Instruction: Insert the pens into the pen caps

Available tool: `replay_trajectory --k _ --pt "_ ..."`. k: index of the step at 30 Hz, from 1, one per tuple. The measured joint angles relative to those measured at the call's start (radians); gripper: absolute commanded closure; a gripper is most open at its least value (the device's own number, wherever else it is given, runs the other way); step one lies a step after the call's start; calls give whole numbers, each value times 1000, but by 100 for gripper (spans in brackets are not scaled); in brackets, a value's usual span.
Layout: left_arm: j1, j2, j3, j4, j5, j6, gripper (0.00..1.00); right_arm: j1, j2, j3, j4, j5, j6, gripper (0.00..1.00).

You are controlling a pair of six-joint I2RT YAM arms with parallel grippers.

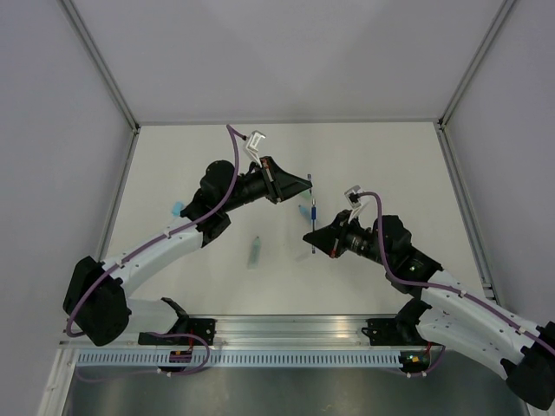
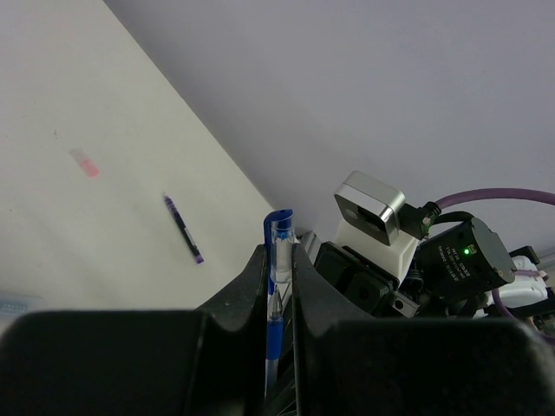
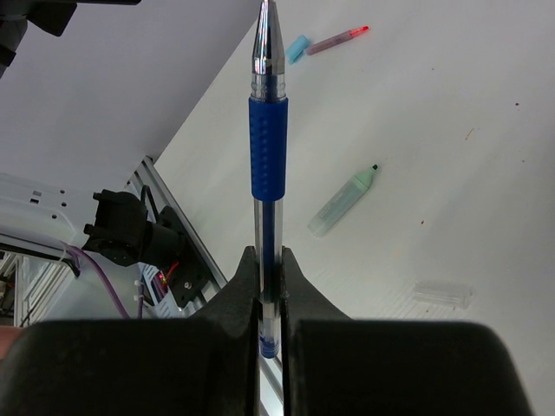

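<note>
My right gripper (image 3: 269, 256) (image 1: 309, 236) is shut on the lower barrel of a blue pen (image 3: 266, 147), which points away from it toward the left gripper. My left gripper (image 2: 279, 251) (image 1: 305, 184) is shut on a clear pen cap with a blue clip (image 2: 280, 238). The pen's tip sits just short of that cap's open end. From above, the blue pen (image 1: 313, 224) spans the gap between the two grippers. Loose on the table lie a dark purple pen (image 2: 183, 229), a red-pink pen (image 3: 338, 39) and a light blue cap (image 3: 297, 48).
A mint green uncapped marker (image 3: 343, 201) (image 1: 255, 251) lies on the table left of the right gripper. A pinkish cap (image 2: 85, 163) and a clear cap (image 3: 443, 293) also lie loose. Walls close the table on three sides, and a metal rail (image 1: 286, 328) runs along the near edge.
</note>
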Motion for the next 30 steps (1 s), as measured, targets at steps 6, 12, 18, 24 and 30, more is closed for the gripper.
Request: replay_trajectory --k 6,12,18,24,30 --pt "0 -9 0 -18 -3 11 98 10 8 0 3 0 2 100" --pt "0 -10 -1 -23 -5 18 98 26 22 1 4 0 2 100" --pt "0 -10 -1 -24 -8 26 98 39 26 3 4 5 1 100" --pt "0 -25 -6 -40 -24 46 98 43 29 14 4 9 2 100" --pt "0 -35 -30 -54 -26 63 98 48 30 29 4 16 1 100"
